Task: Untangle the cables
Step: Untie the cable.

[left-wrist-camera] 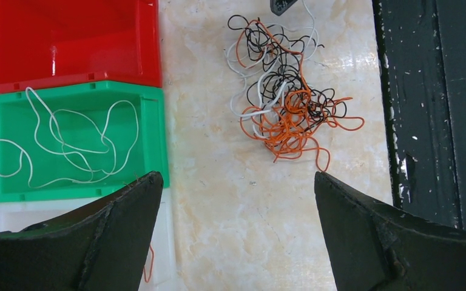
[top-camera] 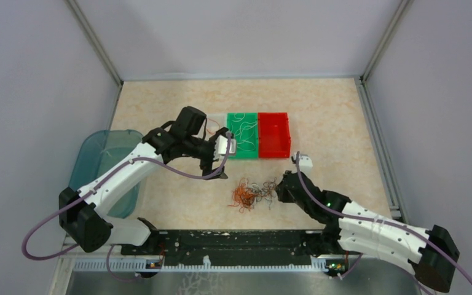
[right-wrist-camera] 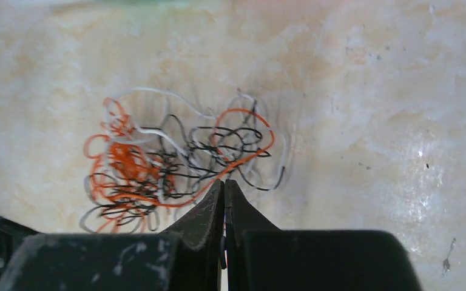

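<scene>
The cables lie in one tangle of orange, white and black strands on the marble tabletop, also seen in the left wrist view and the right wrist view. My right gripper is at the tangle's right edge, low to the table. Its jaws are shut, with a thin black strand pinched between them and an orange strand touching the tips. My left gripper hovers above and left of the tangle, wide open and holding nothing. Loose white cables lie in the green bin.
A green bin and a red bin stand side by side behind the tangle. A clear bin next to the green one holds an orange strand. A teal tub sits at the left. The black rail runs along the near edge.
</scene>
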Controlling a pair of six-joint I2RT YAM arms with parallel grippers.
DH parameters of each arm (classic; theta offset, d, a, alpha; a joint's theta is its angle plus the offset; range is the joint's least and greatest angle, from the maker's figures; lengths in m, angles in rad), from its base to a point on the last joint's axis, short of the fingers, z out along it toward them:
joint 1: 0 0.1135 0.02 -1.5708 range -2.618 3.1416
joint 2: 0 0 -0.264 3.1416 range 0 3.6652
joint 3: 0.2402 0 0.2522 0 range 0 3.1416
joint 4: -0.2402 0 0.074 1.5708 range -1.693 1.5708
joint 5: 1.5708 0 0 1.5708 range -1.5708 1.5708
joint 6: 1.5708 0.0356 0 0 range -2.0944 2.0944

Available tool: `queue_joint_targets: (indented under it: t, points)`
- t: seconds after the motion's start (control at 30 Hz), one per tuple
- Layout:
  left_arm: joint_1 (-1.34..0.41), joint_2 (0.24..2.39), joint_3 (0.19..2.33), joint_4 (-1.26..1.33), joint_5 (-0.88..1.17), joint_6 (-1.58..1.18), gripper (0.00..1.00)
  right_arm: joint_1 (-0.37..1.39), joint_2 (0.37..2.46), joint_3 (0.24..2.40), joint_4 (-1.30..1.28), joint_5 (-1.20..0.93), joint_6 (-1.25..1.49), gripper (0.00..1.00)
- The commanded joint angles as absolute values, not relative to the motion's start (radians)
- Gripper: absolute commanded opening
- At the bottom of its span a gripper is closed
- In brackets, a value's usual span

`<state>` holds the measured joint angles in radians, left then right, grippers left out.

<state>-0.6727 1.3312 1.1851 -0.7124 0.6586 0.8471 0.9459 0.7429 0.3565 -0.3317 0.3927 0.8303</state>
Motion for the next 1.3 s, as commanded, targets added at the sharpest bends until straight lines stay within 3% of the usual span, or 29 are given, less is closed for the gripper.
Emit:
queue_joint_targets:
  t: [0.0,0.43,0.73,1.03,1.1,1.2,1.27]
  points:
    - [-0.681,1.321,1.222,-0.710,0.709,0.813,0.99,0.940,0.651,0.514,-0.351,0.385,0.774,0.00]
    - [-0.710,1.234,1.168,-0.516,0.879,0.564,0.98,0.939,0.778,0.834,-0.063,0.162,0.728,0.00]
    - [-0.783,1.221,1.112,-0.356,0.903,0.382,0.86,0.940,0.888,0.943,0.106,0.112,0.732,0.00]
    - [-0.787,1.218,1.113,-0.351,0.867,0.400,0.58,0.940,0.939,1.004,0.184,0.087,0.714,0.00]
    - [-0.787,1.208,1.113,-0.332,0.850,0.398,0.44,0.939,0.939,1.002,0.198,0.080,0.714,0.00]
    - [-0.787,1.192,1.106,-0.310,0.813,0.403,0.11,0.940,0.932,0.994,0.206,0.079,0.715,0.00]
    - [-0.787,1.181,1.111,-0.312,0.799,0.413,0.01,0.940,0.926,0.985,0.195,0.092,0.713,0.00]
